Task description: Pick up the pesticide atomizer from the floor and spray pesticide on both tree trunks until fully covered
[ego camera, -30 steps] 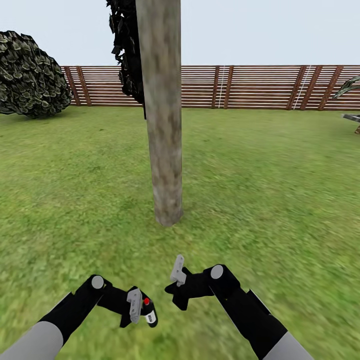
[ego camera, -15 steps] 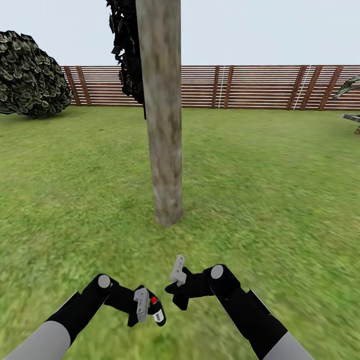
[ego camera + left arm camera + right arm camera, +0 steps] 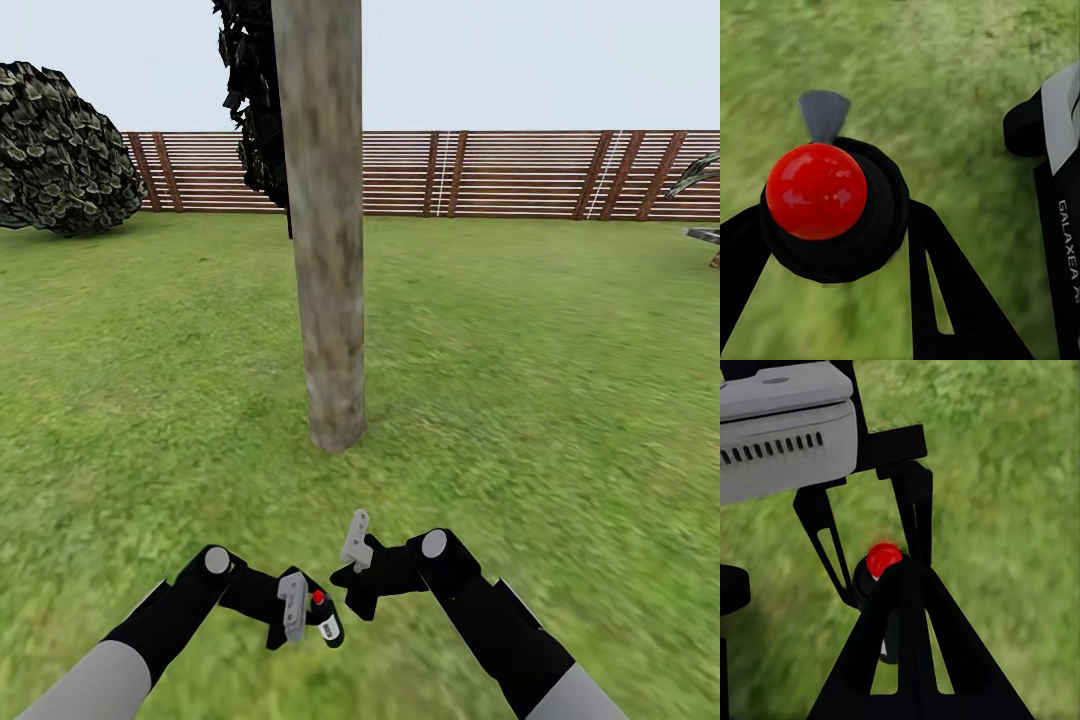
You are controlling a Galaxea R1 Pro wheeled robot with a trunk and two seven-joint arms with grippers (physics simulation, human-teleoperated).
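The pesticide atomizer (image 3: 326,622), a small black bottle with a red top and a white label, hangs low over the grass with my left gripper (image 3: 310,624) shut on it. In the left wrist view its red top (image 3: 816,191) sits between the black fingers. My right gripper (image 3: 350,592) hovers just to the right of it, shut on nothing, its fingertips meeting in the right wrist view (image 3: 904,571) in front of the atomizer (image 3: 883,559). A mottled grey-brown tree trunk (image 3: 325,250) rises straight ahead, a short way beyond both grippers, with dark foliage (image 3: 252,100) behind it.
Green lawn (image 3: 540,350) spreads all around. A brown slatted fence (image 3: 500,172) closes the back. A broad-leaved bush (image 3: 60,150) stands at the far left, and palm fronds (image 3: 700,175) reach in at the far right.
My left gripper has carried the atomizer to the right, closer to the right gripper. The right arm and the view have stayed still.
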